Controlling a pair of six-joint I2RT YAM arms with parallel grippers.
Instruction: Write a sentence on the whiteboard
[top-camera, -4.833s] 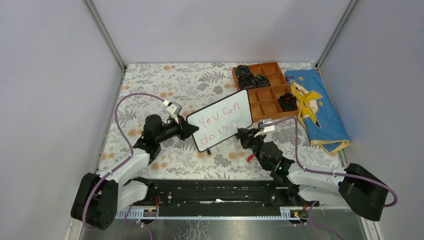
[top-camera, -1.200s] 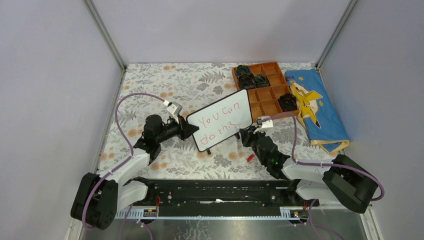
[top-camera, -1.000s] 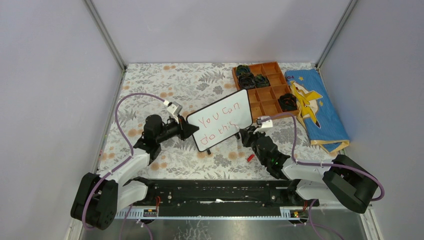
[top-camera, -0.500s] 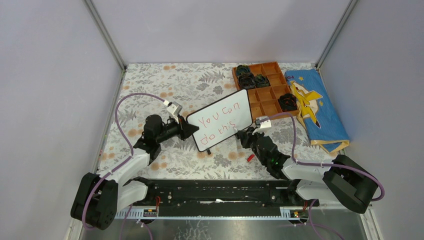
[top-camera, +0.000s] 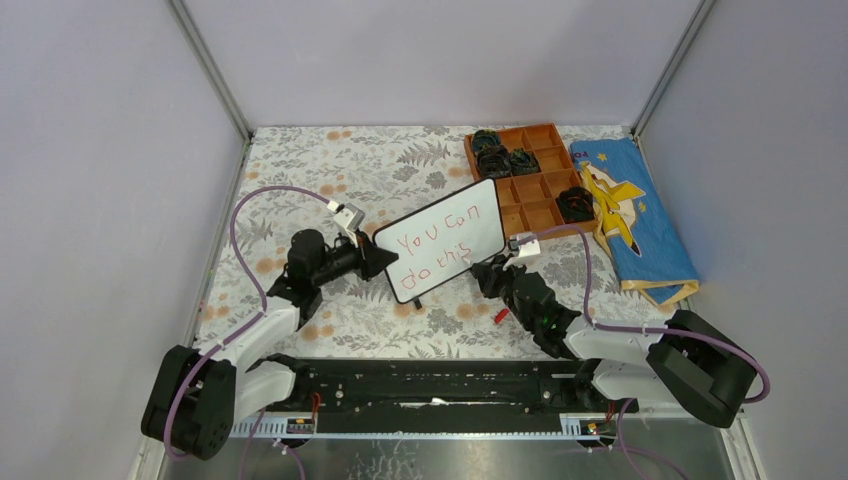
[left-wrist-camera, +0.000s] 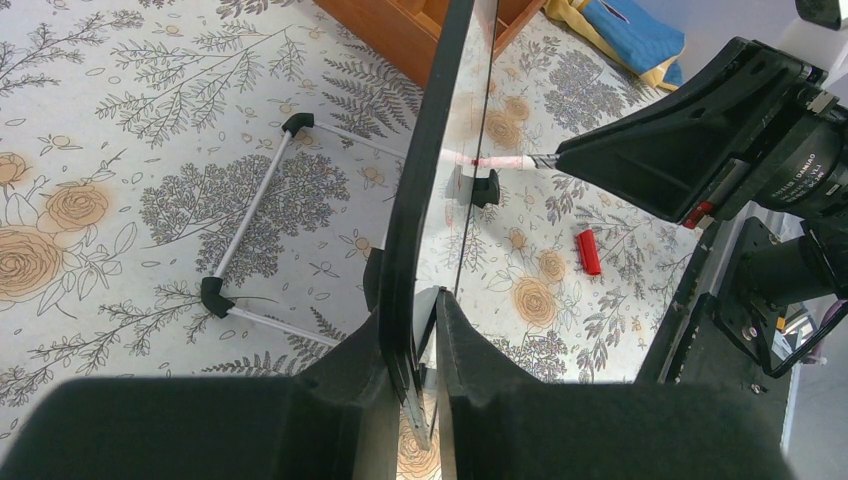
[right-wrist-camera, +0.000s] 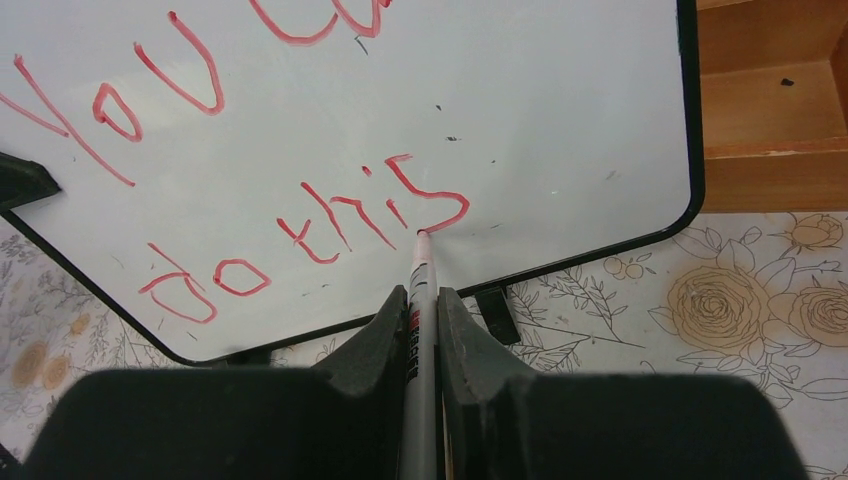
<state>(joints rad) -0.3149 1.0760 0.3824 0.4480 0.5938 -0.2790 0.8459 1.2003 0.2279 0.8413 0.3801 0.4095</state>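
Top view, whiteboard (top-camera: 446, 222): stands tilted at the middle of the floral tablecloth (top-camera: 330, 170), its face turned toward the arms.
Top view, sentence (top-camera: 433, 250): red letters in two lines, "You can" above "do this".
Top view, left gripper (top-camera: 378, 262): at the board's 9 o'clock edge, fingers clamped on the black frame.
Top view, right gripper (top-camera: 487, 272): at the board's 4 o'clock corner, reaching toward the last word.
Top view, wooden compartment tray (top-camera: 535, 212): at 1 o'clock from the board, with dark round items in several compartments.
Top view, blue cloth (top-camera: 640, 225): at 3 o'clock from the tray, with a yellow star figure; its lettering is too small to read.
Top view, red cap (top-camera: 500, 315): on the tablecloth at 5 o'clock from the board.
Left wrist view, grip: both fingers pressed on the board's frame, seen edge-on; the white wire stand (left-wrist-camera: 250, 215) with black feet lies at 9 o'clock behind the board.
Left wrist view, marker (left-wrist-camera: 500, 161): its tip meets the board face from 3 o'clock.
Right wrist view, grip: fingers closed on the marker barrel; the print on the barrel is unreadable.
Right wrist view, writing: "do this" in full, the upper line cut off at the top; the marker tip touches the tail of the final "s".
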